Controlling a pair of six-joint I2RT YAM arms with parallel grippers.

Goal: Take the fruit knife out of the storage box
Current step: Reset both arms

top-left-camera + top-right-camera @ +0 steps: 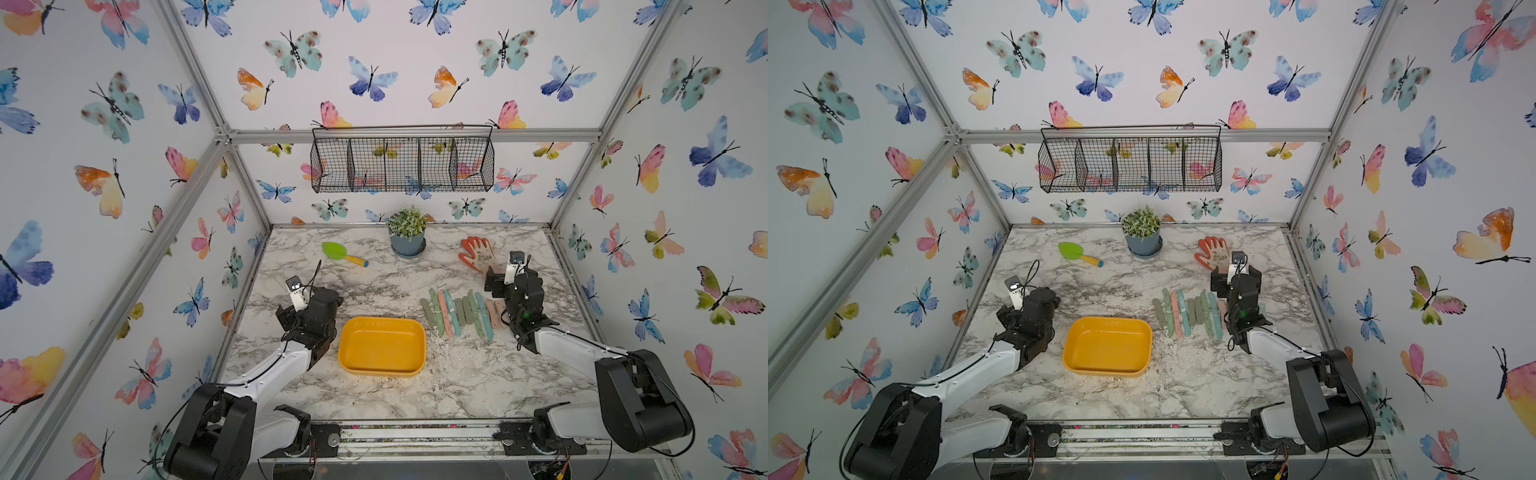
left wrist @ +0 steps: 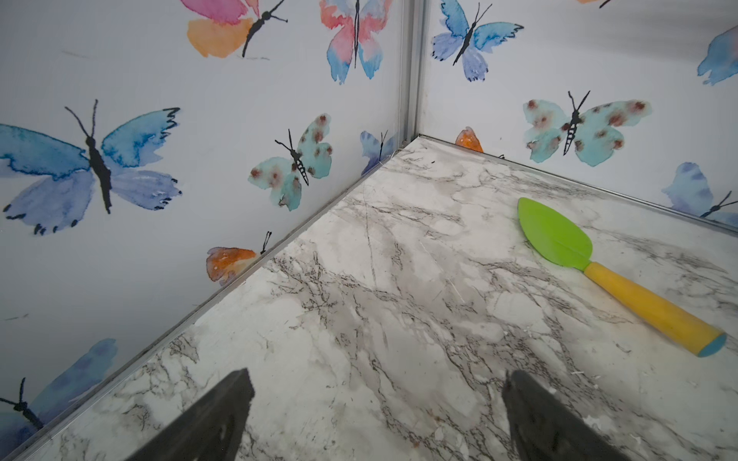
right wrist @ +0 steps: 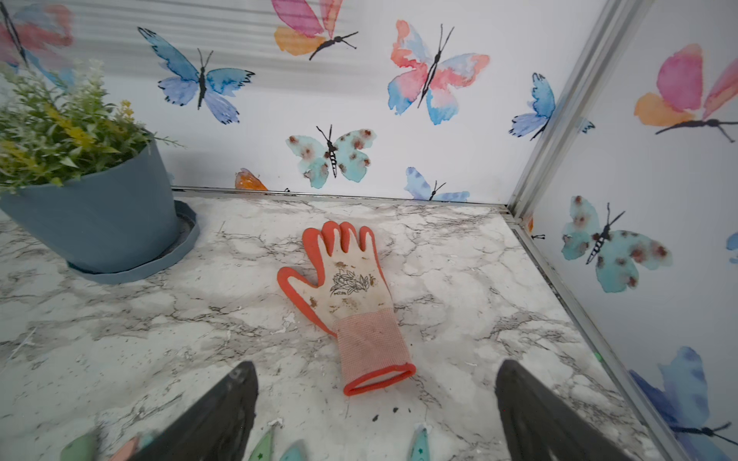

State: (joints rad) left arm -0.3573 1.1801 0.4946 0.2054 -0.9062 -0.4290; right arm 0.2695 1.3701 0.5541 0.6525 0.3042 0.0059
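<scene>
My workplace: a robot test cell styled as a potting corner.
Aluminium framing (image 1: 540, 135) boxes me in, with butterfly-print panels (image 1: 415, 62) for walls and a marble-look tabletop (image 1: 457, 374). A potted plant (image 1: 407, 235), a plastic trowel (image 1: 343, 253), a gardening glove (image 1: 478, 253) and a wire basket (image 1: 403, 166) on the back wall set the garden scene. A metal rail (image 1: 415, 436) runs along the front edge.

storage box (image 1: 382, 349): smooth yellow plastic, slight sheen I'd say
table (image 1: 457, 386): marble-look, matt, gritty
glove (image 3: 351, 287): knit cloth, rubbery orange coating
basket (image 1: 402, 164): black wire mesh
</scene>
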